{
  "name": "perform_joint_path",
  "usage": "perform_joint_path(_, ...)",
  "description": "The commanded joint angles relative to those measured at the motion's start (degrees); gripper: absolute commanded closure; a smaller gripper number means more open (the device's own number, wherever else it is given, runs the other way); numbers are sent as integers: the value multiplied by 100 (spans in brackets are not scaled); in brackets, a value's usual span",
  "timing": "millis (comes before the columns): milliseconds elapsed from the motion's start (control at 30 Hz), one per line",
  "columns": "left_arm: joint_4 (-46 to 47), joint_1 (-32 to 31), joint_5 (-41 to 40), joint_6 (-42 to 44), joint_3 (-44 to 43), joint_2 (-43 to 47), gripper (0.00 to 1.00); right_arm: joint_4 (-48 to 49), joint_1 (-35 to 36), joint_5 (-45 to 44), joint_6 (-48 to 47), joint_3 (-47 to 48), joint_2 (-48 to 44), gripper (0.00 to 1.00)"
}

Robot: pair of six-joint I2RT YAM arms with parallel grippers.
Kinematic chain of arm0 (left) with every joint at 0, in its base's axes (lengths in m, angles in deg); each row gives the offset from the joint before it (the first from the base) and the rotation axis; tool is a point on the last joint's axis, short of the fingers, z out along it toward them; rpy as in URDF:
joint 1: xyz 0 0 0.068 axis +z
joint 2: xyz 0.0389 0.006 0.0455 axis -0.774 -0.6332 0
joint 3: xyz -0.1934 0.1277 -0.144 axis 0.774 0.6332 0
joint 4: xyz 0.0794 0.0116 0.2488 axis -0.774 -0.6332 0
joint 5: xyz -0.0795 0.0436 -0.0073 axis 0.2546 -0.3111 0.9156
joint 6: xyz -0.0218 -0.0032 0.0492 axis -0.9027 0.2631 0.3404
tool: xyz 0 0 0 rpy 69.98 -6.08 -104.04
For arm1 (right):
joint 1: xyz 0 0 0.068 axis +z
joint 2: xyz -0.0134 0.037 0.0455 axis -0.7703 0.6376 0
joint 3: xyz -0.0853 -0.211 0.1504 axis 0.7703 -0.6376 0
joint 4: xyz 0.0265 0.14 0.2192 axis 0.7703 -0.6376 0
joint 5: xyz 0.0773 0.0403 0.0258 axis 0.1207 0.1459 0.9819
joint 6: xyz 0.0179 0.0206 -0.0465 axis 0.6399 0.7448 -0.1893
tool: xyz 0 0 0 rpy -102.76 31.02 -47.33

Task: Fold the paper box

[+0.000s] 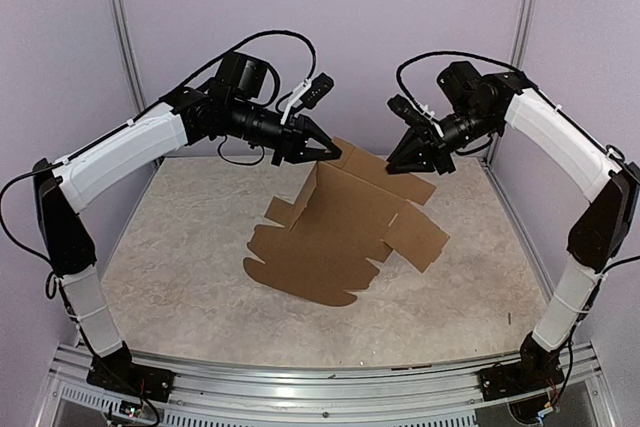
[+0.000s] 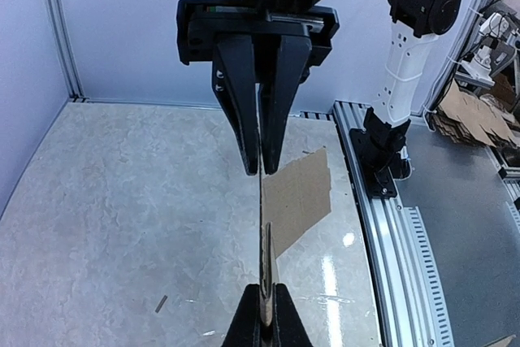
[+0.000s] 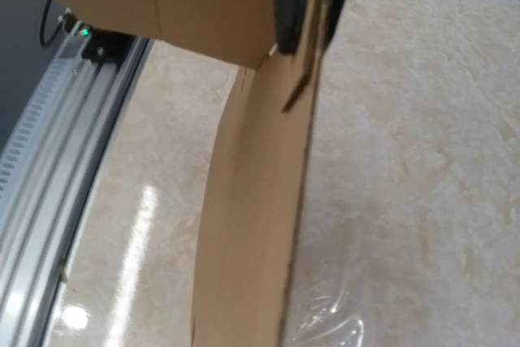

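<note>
The paper box [image 1: 330, 237] is a brown die-cut cardboard sheet. Its near part hangs down above the table and its far panel is lifted upright. My left gripper [image 1: 328, 153] is shut on the left end of the raised panel's top edge. In the left wrist view [image 2: 264, 318] its fingers pinch the cardboard edge-on. My right gripper [image 1: 397, 164] is opening at the right end of the same edge, and it shows opposite in the left wrist view [image 2: 261, 164]. In the right wrist view the panel [image 3: 252, 225] hides my right fingers, and the left gripper's fingers [image 3: 305, 14] show at the top.
The aluminium base rail [image 2: 406, 233] runs along the near table edge, with the right arm's base [image 2: 382, 152] on it. Spare cardboard sheets [image 2: 475, 115] lie off the table. A small scrap [image 2: 162, 304] lies on the marbled tabletop. Purple walls enclose three sides.
</note>
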Motion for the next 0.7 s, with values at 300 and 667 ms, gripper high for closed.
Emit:
perform_joint_path(300,1433,308,328,-776,1202,810,100,211,-1973,1338,218,-594,-163,70)
perform_joint_path(667,2592,427,109,-1300,2003,1136,100,1526,-1588,645,926,-1809,-612,67)
